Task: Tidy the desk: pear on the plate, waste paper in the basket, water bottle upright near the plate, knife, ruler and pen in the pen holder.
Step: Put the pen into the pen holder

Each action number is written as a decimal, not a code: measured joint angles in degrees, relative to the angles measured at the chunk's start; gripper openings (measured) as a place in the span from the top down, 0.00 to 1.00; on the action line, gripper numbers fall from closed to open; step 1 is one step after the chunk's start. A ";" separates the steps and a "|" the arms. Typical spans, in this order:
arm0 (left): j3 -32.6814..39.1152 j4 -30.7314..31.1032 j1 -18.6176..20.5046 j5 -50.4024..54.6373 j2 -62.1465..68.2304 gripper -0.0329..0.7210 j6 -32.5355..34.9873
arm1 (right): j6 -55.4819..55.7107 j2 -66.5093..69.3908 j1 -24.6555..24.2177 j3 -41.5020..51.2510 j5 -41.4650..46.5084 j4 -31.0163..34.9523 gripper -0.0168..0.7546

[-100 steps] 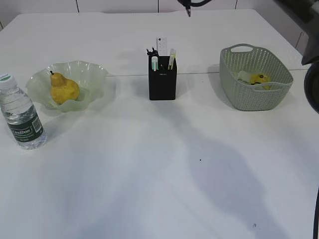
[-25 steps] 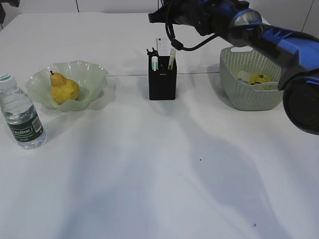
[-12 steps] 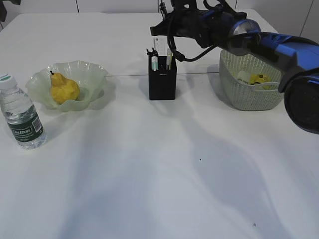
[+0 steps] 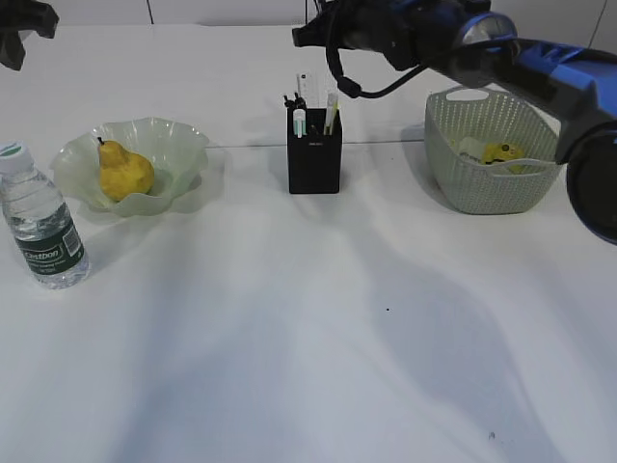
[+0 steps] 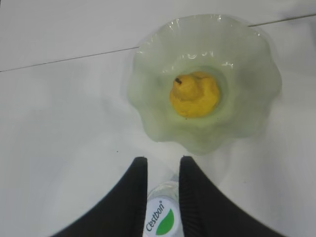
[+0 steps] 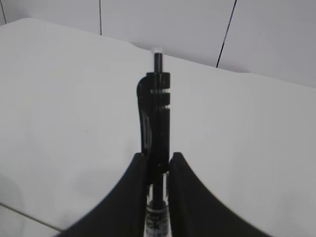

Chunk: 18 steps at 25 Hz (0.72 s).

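Note:
The yellow pear [image 4: 123, 172] lies on the pale green plate [image 4: 183, 145]; the left wrist view looks down at a slant on pear [image 5: 195, 94] and plate [image 5: 148, 74]. The water bottle [image 4: 40, 227] stands upright left of the plate. High above it my left gripper [image 4: 19, 29] is open, and the bottle's cap [image 5: 163, 222] shows far below between its jaws [image 5: 163, 159]. My right gripper [image 6: 157, 157] is shut on a black-clipped pen [image 6: 157, 103], up above the black pen holder [image 4: 314, 149]. In the exterior view that gripper [image 4: 313, 29] hides the pen. The ruler [image 4: 310, 90] sticks out of the holder.
The sage-green basket [image 4: 492, 183] stands at the right with the yellow and white waste paper [image 4: 501, 152] inside. My right arm [image 4: 501, 53] crosses over the basket's far rim. Bare white desk [image 4: 289, 338] stretches in front of everything.
My right arm has lifted a little from its lower pose over the pen holder half a second ago. The left gripper shows more at the top left corner.

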 joint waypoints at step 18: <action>0.00 -3.97 0.00 0.75 0.00 0.75 -0.52 | 0.10 -18.35 -1.79 33.29 -21.33 -0.35 0.84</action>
